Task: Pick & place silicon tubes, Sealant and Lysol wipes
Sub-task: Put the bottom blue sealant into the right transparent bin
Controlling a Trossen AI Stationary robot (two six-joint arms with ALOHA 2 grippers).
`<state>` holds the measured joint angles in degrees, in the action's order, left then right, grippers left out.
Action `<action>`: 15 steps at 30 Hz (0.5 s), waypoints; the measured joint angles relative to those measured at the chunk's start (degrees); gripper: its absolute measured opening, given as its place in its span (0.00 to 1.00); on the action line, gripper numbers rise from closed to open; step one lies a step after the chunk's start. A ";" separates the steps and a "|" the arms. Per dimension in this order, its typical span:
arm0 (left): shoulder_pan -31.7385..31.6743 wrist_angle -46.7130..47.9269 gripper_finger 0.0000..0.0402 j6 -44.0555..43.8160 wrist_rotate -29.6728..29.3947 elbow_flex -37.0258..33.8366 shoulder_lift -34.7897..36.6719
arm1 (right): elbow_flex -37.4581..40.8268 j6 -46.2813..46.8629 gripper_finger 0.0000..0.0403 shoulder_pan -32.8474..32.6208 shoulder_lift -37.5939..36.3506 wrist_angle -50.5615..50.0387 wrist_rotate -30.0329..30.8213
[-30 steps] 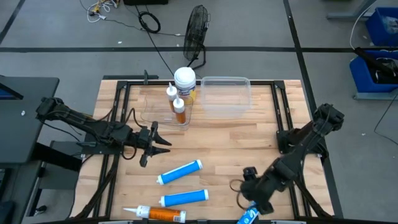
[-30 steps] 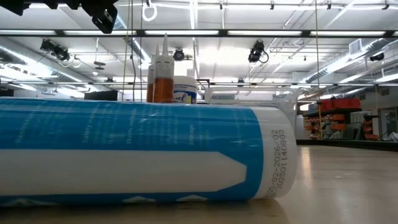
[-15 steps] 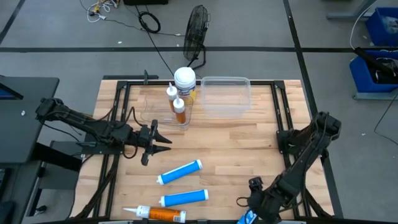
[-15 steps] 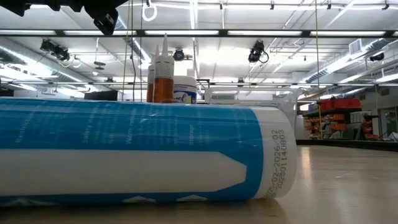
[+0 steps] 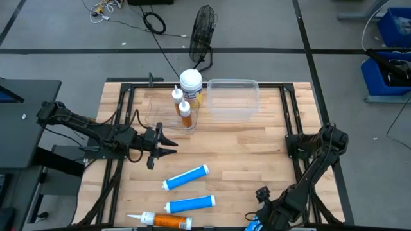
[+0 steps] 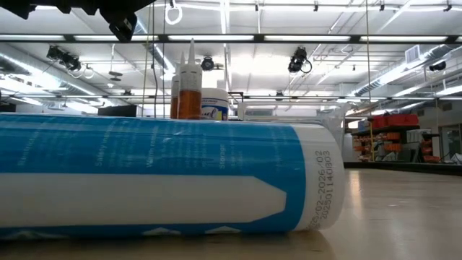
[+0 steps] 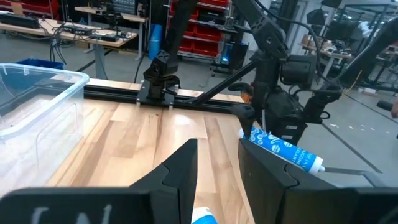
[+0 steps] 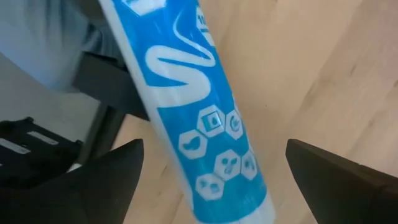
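High view: the Lysol wipes (image 5: 191,81) stand upright at upper centre of the frame, white lid up, inside a clear bin (image 5: 168,110) with two orange tubes (image 5: 185,114) just beside them. A second clear bin (image 5: 232,99) sits to their right, touching the first. On the bare wood of the table (image 5: 257,147) in the lower middle lie two blue tubes (image 5: 185,178), one above the other, and below them an orange tube on its side (image 5: 166,221) at the bottom edge. The left gripper (image 5: 168,145) hangs at middle left, fingers a little apart, nothing between them. The right gripper (image 5: 263,218) is down at the bottom right edge, right over a blue tube at the table edge (image 5: 255,224).

Low view: a blue tube (image 6: 159,177) fills the lower left of the frame, lying across. Behind it, upper centre-left, an orange tube's nozzle (image 6: 190,79) rises, and the wipes canister (image 6: 214,103) peeks out just to its right. A dark arm part (image 6: 119,18) shows at top left.

Left wrist view: two dark fingers (image 7: 183,171) at bottom centre, a narrow gap between them, empty. Clear bin (image 7: 37,106) at left. The right arm's gripper (image 7: 283,121) shows at centre right, above the blue tube (image 7: 286,152) near the table's edge.

Right wrist view: fingers (image 8: 106,174) spread wide at lower left and lower right, the blue tube (image 8: 193,118) running diagonally between them, neither finger touching it.
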<state>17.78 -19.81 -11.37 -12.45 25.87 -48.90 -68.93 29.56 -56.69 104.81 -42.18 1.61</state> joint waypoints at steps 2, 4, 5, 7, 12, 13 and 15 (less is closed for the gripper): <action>0.00 -0.02 0.30 0.02 -0.02 0.00 0.00 | 0.00 -0.07 0.99 -0.02 1.04 0.12 1.01; 0.00 0.00 0.30 0.01 0.00 0.00 0.00 | 0.00 0.03 0.99 0.54 2.02 0.87 1.56; 0.00 -0.01 0.30 0.00 0.00 0.00 0.00 | 0.00 0.52 0.99 0.92 2.58 1.35 1.56; 0.00 0.00 0.30 0.00 0.00 0.00 0.00 | 0.00 1.03 0.99 1.85 3.72 2.10 1.21; 0.00 0.00 0.30 0.00 0.00 0.00 0.00 | -0.02 1.43 0.95 3.39 5.33 2.91 0.66; 0.00 0.02 0.30 0.00 0.00 0.00 0.00 | -0.02 1.46 0.93 3.64 5.38 2.98 0.75; 0.00 0.13 0.30 0.00 0.00 0.00 0.00 | -0.02 1.55 0.88 4.40 5.38 3.23 0.25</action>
<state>17.78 -19.68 -11.38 -12.45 25.87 -48.90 -68.95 31.11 -52.29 110.19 -38.95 1.86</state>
